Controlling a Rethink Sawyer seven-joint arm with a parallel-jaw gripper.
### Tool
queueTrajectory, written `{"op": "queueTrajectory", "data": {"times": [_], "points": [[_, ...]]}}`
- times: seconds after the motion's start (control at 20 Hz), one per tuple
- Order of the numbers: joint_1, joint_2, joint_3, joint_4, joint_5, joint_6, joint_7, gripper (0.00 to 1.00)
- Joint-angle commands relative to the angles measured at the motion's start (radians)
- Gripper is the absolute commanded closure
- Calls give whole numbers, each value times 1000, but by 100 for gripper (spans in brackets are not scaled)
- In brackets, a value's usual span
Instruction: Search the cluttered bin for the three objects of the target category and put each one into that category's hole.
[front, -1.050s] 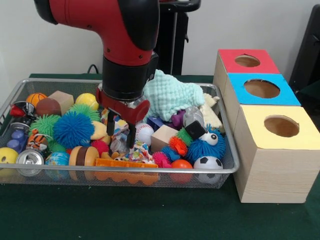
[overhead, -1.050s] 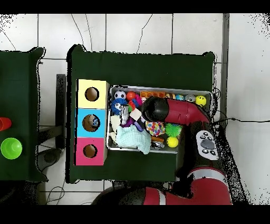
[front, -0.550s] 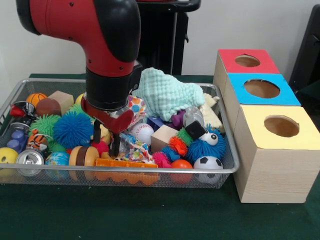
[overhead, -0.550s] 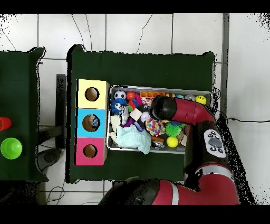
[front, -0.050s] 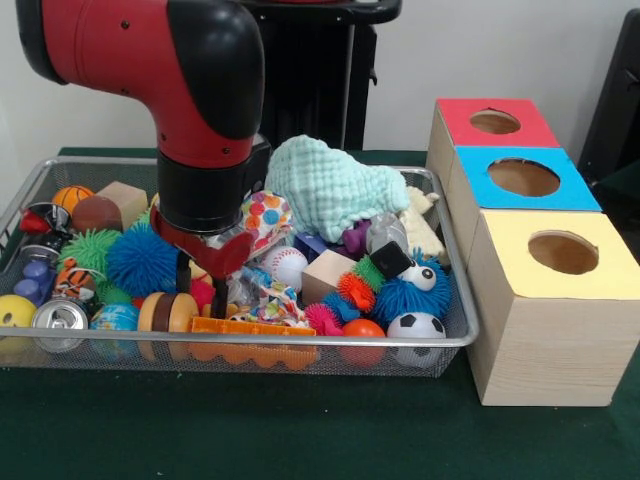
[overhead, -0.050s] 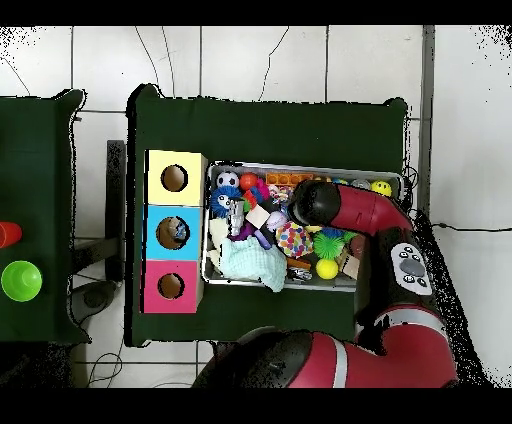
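Front view, left to right. Wire bin (front, -0.050s: 455, 330) crammed: soda can (front, -0.050s: 58, 318) at the left front corner, blue spiky ball (front, -0.050s: 145, 260), then the gripper (front, -0.050s: 200, 285) down among the toys, fingers fully open, apparently on nothing. Baseball (front, -0.050s: 288, 266) and wooden block (front, -0.050s: 328, 275) sit just right of it. Boxes (front, -0.050s: 545, 300) with red, blue and yellow holes stand outside the bin's right end. Target category unclear. Judgement: settle the fingers round one item only, then lift straight to avoid dragging neighbours.
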Motion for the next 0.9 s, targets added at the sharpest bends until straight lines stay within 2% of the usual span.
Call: {"op": "queueTrajectory", "data": {"times": [0.05, 0.45, 0.9], "points": [[-11, 18, 84, 3, -6, -39, 4, 0], [-7, -2, 92, 46, 15, -9, 18, 0], [33, -29, 99, 99, 52, -12, 74, 0]]}}
